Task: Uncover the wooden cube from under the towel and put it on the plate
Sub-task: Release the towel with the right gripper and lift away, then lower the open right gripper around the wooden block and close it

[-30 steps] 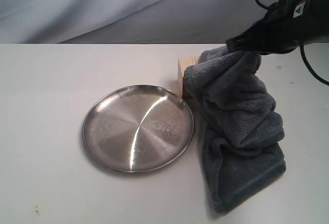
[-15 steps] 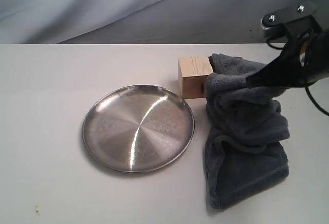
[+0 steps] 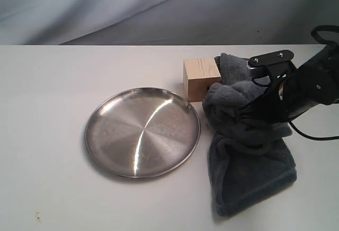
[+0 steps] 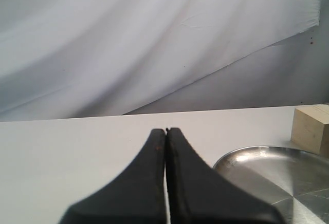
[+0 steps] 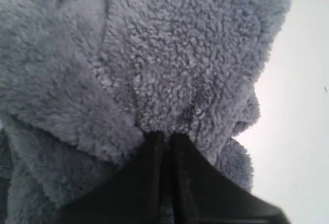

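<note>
The pale wooden cube (image 3: 200, 78) stands uncovered on the table just behind the steel plate's (image 3: 142, 131) far right rim; it also shows at the edge of the left wrist view (image 4: 311, 128), beyond the plate (image 4: 272, 175). The blue-grey towel (image 3: 249, 157) lies bunched to the cube's right, touching its side. My right gripper (image 3: 244, 113) is low over the heap, shut on a fold of the towel (image 5: 169, 70), its tips (image 5: 165, 135) buried in fleece. My left gripper (image 4: 166, 130) hovers shut and holds nothing, off the plate's left side, out of the exterior view.
A white table (image 3: 47, 93) carries everything, with a grey draped backdrop (image 3: 106, 8) behind it. The right arm's black body and cable (image 3: 312, 88) hang over the table's right side.
My right gripper has dragged the towel off the cube, moving right and then down toward the table. The cube's front and top faces are now bare. The plate has not moved.
</note>
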Action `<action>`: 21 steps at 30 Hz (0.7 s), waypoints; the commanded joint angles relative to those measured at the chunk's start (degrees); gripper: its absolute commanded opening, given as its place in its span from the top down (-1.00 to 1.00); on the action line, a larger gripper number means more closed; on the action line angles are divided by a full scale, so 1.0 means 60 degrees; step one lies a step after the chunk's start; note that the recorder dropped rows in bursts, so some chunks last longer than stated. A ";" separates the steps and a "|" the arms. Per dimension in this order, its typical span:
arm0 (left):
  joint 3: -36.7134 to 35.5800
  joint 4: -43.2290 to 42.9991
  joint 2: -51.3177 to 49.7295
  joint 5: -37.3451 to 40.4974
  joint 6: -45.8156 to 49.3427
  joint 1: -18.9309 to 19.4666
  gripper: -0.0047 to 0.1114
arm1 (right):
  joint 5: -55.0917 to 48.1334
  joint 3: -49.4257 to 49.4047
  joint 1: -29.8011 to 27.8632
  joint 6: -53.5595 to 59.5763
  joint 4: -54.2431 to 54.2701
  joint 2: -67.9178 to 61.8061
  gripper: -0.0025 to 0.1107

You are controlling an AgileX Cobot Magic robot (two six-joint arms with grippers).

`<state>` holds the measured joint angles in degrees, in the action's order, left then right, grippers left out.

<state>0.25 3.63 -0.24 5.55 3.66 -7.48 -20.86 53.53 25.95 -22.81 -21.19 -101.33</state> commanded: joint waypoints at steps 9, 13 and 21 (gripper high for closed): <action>-0.0042 0.0023 0.0040 -0.0103 -0.0021 0.0021 0.92 | 0.0127 -0.0066 0.0253 0.0218 0.0265 0.1752 -0.01; -0.0042 0.0023 0.0040 -0.0103 -0.0021 0.0021 0.92 | 0.1510 -0.0066 0.0253 0.0218 0.0639 0.2672 -0.01; -0.0042 0.0023 0.0040 -0.0103 -0.0021 0.0021 0.92 | 0.3308 0.1693 0.0353 0.0192 0.0682 0.0261 -0.06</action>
<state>0.25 3.63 -0.24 5.55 3.66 -7.48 -1.91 59.69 27.61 -21.77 -17.26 -96.15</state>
